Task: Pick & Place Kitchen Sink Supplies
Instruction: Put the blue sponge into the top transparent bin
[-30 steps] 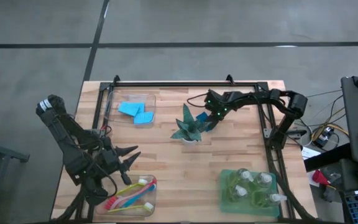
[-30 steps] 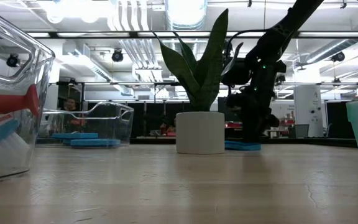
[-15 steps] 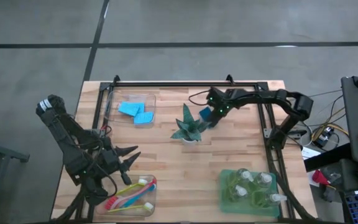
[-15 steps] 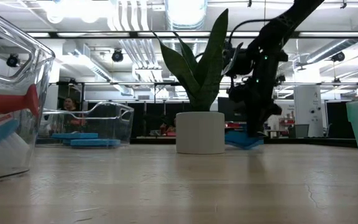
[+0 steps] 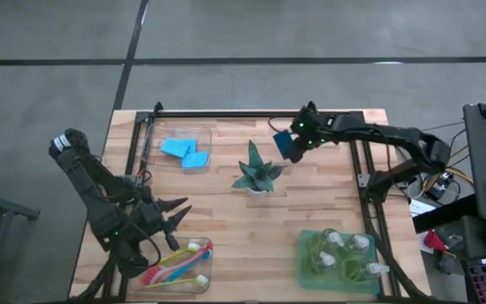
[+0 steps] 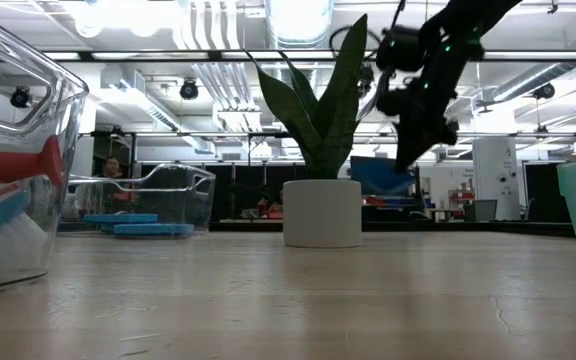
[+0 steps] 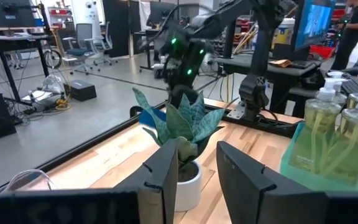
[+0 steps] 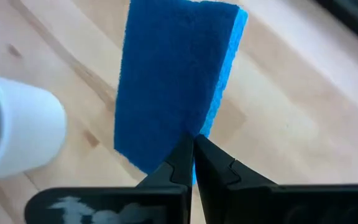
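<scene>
We see the right gripper [image 5: 298, 141] clamped on one edge of a flat blue rectangular sponge [image 5: 283, 144], holding it in the air above the wooden surface [image 5: 226, 211], near the far edge and beside the spiky green potted plant [image 5: 256, 174]. The left gripper [image 5: 175, 216] waits near the clear bin of long-handled brushes [image 5: 178, 262], its fingers slightly parted and holding nothing.

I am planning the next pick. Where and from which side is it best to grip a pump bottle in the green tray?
Probably the pump bottle is best gripped around its neck, from straight above: the bottles stand upright, close together inside the green tray, so the sides are crowded.
</scene>
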